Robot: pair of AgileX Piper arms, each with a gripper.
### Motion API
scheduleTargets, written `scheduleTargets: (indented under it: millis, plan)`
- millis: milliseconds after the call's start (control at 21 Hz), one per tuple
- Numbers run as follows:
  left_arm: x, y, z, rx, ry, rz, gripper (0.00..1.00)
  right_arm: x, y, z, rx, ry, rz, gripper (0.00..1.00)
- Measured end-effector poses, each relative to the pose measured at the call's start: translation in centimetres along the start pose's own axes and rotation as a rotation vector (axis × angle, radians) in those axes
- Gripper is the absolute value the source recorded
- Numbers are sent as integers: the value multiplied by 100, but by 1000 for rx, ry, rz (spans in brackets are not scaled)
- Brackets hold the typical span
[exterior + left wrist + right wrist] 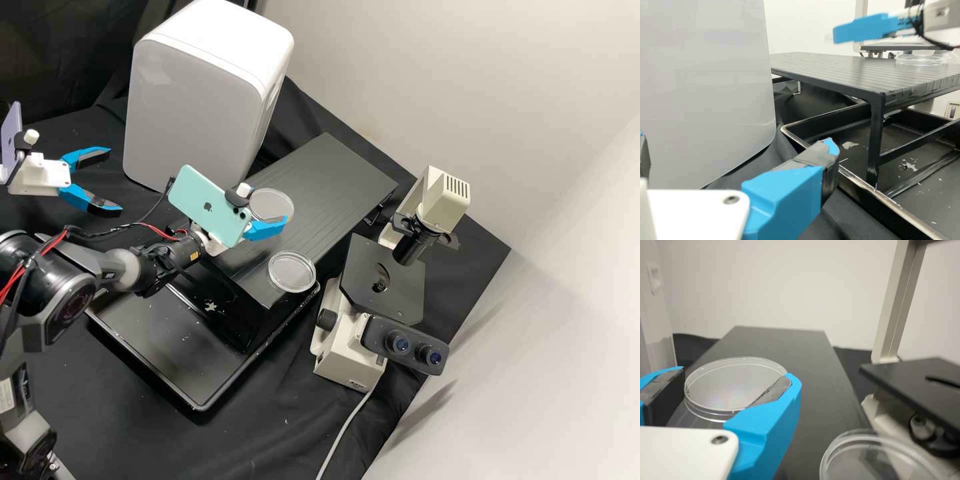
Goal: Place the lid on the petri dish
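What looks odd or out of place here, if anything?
Nothing is spilled or broken. The petri dish sits right at a corner of the raised black platform, close to its edge, and the black tray beneath carries white flecks. The lid is held in the right gripper.

There is one lid [269, 203] and one petri dish [292, 271]. There is also one microscope [382, 288], one white box [207, 87], one black shelf [333, 175] and one tray [167, 341].
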Motion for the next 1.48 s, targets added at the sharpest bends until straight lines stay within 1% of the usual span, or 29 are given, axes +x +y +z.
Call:
scheduleTargets:
  millis: [95,191,239,334,477,620,716,763,859,954,1193,1240,1336,1479]
  plan:
    - [0,0,0,0,0,0,100,-57,32,-12,-10,19,24,0]
    - [0,0,-1,-1,2,0,100,-112,68,-2,-19,27,39,0]
    - [0,0,-1,-1,2,0,100,-134,81,26,-20,18,41,0]
    - [0,0,-1,-1,2,0,100,-178,127,52,-20,11,54,0]
    - [0,0,-1,-1,2,0,100,-244,166,147,-23,-13,74,0]
    - [0,-2,8,-2,1,0,100,-310,176,252,-24,-47,72,0]
    - [1,-6,18,-1,-1,-1,100,-323,194,294,-19,-62,77,0]
    - [4,-17,15,5,0,-5,100,-322,209,310,-19,-67,83,0]
    - [9,-37,8,8,4,-13,100,-330,230,344,-28,-73,85,0]
    - [9,-36,5,14,7,-12,100,-339,257,392,-30,-88,92,0]
    - [9,-36,3,15,10,-12,100,-357,319,492,-27,-114,106,0]
    - [9,-36,3,15,10,-12,100,-358,335,506,-20,-119,112,0]
    - [9,-36,3,15,10,-12,100,-358,347,518,-10,-120,115,0]
    - [9,-36,3,15,10,-12,100,-358,351,522,-11,-120,115,0]
